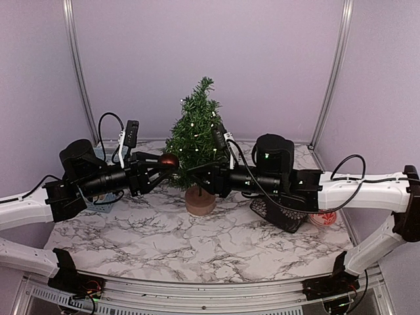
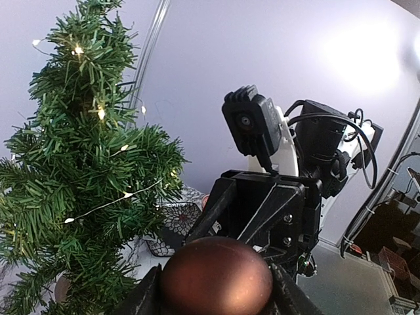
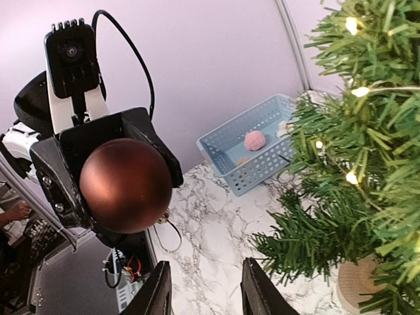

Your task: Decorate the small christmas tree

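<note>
The small christmas tree [image 1: 194, 134] stands mid-table on a tan wooden stump, with lit fairy lights; it also shows in the left wrist view [image 2: 79, 170] and the right wrist view [image 3: 357, 164]. My left gripper [image 1: 167, 162] is shut on a dark red bauble [image 1: 169, 160], held just left of the tree's lower branches; the bauble fills the bottom of the left wrist view [image 2: 216, 275] and shows in the right wrist view [image 3: 126, 185]. My right gripper [image 1: 199, 177] is open and empty, facing the left gripper from the tree's right side, above the marble [image 3: 200, 289].
A blue basket [image 3: 252, 147] with a pink ball [image 3: 254, 139] stands behind the left arm. A black-and-white patterned box [image 1: 279, 213] and a red-white item [image 1: 323, 218] lie under the right arm. Purple walls close the back.
</note>
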Controlling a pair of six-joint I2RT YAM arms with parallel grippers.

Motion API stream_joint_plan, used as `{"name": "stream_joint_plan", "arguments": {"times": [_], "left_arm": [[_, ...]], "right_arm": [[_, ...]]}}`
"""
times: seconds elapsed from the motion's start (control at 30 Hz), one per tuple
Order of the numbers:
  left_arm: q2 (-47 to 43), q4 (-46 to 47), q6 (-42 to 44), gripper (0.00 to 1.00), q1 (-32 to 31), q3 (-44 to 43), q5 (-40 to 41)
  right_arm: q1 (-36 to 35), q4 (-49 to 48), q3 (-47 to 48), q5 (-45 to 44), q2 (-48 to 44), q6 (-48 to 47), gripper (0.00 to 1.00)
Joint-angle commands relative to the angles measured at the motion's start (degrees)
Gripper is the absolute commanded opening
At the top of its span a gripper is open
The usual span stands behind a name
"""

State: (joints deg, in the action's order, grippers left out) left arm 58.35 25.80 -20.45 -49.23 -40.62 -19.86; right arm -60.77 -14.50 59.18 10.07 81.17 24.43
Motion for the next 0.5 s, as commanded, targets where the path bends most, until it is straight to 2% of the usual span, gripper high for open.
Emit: {"name": "stream_joint_plan", "arguments": {"times": [0.0, 0.23, 0.47], "left_arm": [[0.0, 2.3, 5.0, 0.45, -1.1, -1.5, -2.1], [0.3, 2.3, 5.6, 0.44, -2.1, -1.9, -1.0], [-0.4, 2.3, 5.5, 0.42, -2.1, -1.2, 0.5]], "right_arm": [[0.1, -4.2, 3.4, 6.4, 2.2, 3.2, 0.35], [0.1, -4.2, 6.2, 10.4, 5.5, 3.3, 0.35], [0.2, -3.9, 7.2, 12.2, 7.4, 2.8, 0.21]]}}
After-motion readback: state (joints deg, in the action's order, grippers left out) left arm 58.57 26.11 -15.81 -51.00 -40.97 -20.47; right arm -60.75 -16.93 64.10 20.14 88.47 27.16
